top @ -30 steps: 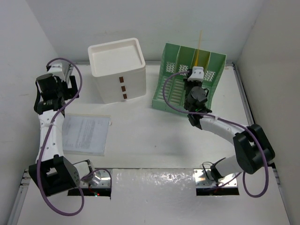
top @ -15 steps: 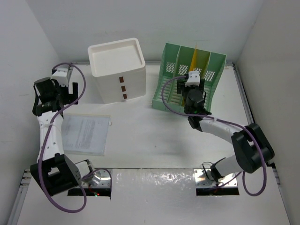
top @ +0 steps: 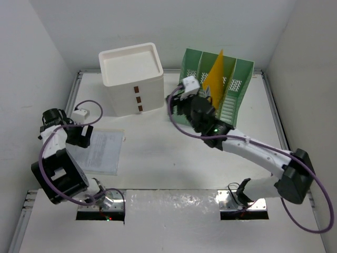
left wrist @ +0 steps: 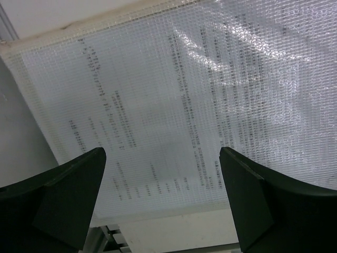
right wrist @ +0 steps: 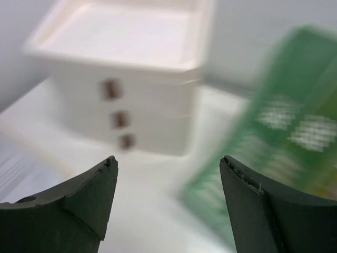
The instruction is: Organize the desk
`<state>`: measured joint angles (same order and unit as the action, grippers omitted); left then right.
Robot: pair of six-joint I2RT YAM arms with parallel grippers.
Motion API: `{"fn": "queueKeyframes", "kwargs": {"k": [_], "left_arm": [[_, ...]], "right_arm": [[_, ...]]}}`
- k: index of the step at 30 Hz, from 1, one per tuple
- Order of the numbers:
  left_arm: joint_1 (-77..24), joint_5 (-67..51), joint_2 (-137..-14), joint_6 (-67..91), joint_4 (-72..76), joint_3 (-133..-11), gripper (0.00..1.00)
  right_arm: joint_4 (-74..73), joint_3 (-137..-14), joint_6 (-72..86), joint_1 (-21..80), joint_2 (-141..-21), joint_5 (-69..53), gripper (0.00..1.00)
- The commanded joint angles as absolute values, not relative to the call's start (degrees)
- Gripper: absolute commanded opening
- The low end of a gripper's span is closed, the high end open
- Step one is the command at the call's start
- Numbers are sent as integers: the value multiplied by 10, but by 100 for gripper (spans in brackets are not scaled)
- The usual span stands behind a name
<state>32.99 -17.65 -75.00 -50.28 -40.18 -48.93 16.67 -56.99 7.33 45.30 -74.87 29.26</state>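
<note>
Aslant, yellow folder (top: 214, 80) in green rack (top: 240, 87) on desk (top: 174, 158) (white drawer box (top: 126, 100) beside).

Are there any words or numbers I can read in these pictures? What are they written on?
On the paper sheet in its see-through mesh sleeve: many lines of print, all too small and blurred to read, so there is nothing to quote.
On the white drawer box: no writing to be seen.
On the green file rack and the yellow folder: no writing to be seen.
</note>
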Motion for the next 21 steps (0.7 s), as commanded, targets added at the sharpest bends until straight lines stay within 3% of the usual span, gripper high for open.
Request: {"fn": "queueKeyframes", "kwargs": {"k": [1,3,8,15,21], "left_arm": [[330,-214,-782,-502,-390,-527,87],[332,-214,-802,-485,-381,-531,86],[337,-207,-811,-483,-359,-508,86],[339,-203,-829,-487,-334,-488,86],[339,-203,-845,-501,-324,-483,85]], "right_arm": [[168,-575,149,501,-824,127,75],[197,-598,192,514,-917,71,73],[152,-793,235,550,-1166,8,73],[166,-972,347,550,-1365,26,70],[164,-1035,417,551,-1455,-18,67]]}}
